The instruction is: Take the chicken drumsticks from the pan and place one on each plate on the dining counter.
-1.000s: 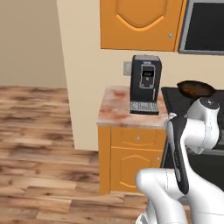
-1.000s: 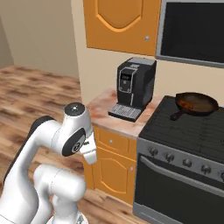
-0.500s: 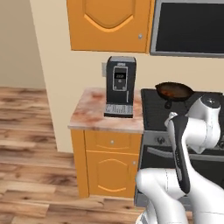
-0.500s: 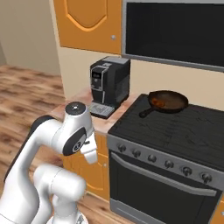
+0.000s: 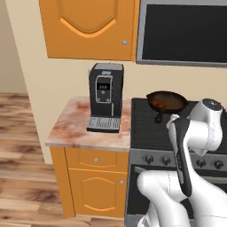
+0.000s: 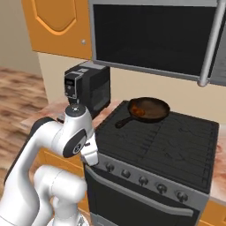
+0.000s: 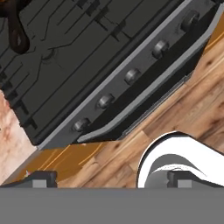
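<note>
The base has rolled rightward along the cabinets; the stove [image 6: 163,137] now stands squarely ahead, the coffee machine [image 5: 105,95] off to the left. The frying pan [image 6: 148,108] sits on a rear burner, drumsticks [image 6: 137,111] inside, untouched. The gripper [image 7: 107,178], fingers spread wide and empty, points down at the oven front. Approach stage only.

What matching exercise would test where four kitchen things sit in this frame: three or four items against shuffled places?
Things:
1. pan
2. coffee machine
3. knobs
4. microwave

Places:
A. on the marbled worktop
B. along the stove's front panel
C. mounted above the stove
D. on the stove's back left burner

Pairs: 1-D, 2-A, 3-B, 4-C
</note>
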